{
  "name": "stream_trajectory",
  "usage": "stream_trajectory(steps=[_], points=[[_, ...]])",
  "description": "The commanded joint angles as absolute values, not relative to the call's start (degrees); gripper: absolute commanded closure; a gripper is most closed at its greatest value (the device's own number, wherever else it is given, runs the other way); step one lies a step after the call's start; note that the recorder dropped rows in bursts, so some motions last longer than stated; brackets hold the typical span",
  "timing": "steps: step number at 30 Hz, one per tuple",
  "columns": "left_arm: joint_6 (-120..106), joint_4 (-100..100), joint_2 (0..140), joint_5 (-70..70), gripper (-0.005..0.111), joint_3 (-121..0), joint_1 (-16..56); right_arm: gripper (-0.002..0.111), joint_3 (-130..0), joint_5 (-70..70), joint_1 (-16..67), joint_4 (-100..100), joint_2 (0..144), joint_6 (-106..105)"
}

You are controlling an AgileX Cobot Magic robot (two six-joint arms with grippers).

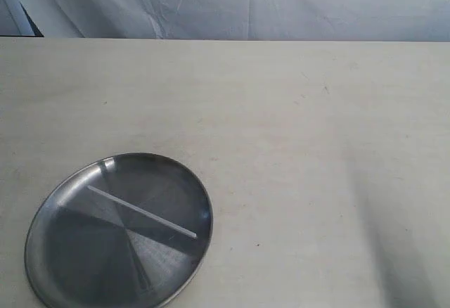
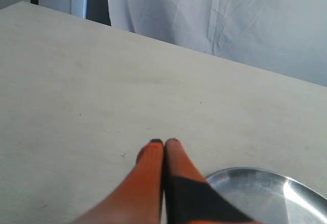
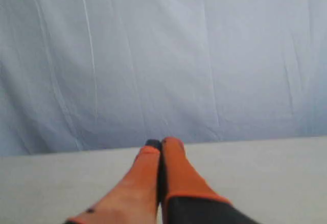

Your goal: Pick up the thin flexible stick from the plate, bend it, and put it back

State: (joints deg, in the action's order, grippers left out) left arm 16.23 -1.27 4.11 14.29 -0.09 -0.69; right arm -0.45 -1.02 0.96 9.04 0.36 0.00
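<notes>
Silver and shiny, a round shallow steel plate (image 1: 77, 259) sits on a pale, cream-coloured wooden desk (image 1: 295, 132), close to the desk's near left corner in the exterior view. The bottom of that picture cuts off the plate's near rim. A very thin, whitish, see-through stick (image 1: 140, 212) lies flat inside the plate. It is straight. Its long line runs slantwise: one end points toward the desk's far left corner, and the other end points toward the desk's near right corner. That second end stops just beside the plate's rim on the right side. The first end lies well inside the plate, not far from its far rim. The stick crosses a bit above the middle of the plate. Along the far edge of the desk hangs a wrinkled white cloth (image 1: 281, 2). A soft grey shadow (image 1: 394, 238) falls across the desk near its right edge. The left gripper (image 2: 163, 142) has two orange fingers with dark tips, and they are pressed tight together with nothing between them. It hangs over the bare desk, just beside the rim of the plate (image 2: 265, 188). The right gripper (image 3: 160, 142) has its orange fingers squeezed together too, with nothing in them, and it faces the cloth over the desk's far edge.
</notes>
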Motion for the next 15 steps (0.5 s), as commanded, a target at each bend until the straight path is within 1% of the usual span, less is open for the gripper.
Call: stream_trajectory(steps=[1, 4, 6, 10, 13, 14, 15], points=[[16.3, -1.6, 3.8, 13.2, 0.107, 0.0, -0.5, 0.108, -0.3, -11.8, 0.7, 15.4, 0.0, 2.0], [16.3, -1.6, 3.8, 13.2, 0.107, 0.0, -0.5, 0.108, -1.1, -13.8, 0.7, 26.2, 0.0, 14.0], [16.3, -1.6, 3.8, 13.2, 0.107, 0.0, -0.5, 0.108, -1.7, -13.8, 0.7, 31.2, 0.0, 17.8], [16.3, -1.6, 3.8, 13.2, 0.107, 0.0, -0.5, 0.108, -2.1, -14.8, 0.7, 32.1, 0.0, 20.5], [16.3, -1.6, 3.8, 13.2, 0.107, 0.0, -0.5, 0.108, -5.5, -15.2, 0.7, 31.0, 0.0, 34.8], [16.3, -1.6, 3.8, 13.2, 0.107, 0.0, -0.5, 0.108, -7.2, -15.6, 0.7, 28.5, 0.0, 38.7], [16.3, -1.6, 3.8, 13.2, 0.107, 0.0, -0.5, 0.108, -9.0, -17.3, 0.7, 23.6, 0.0, 38.2]])
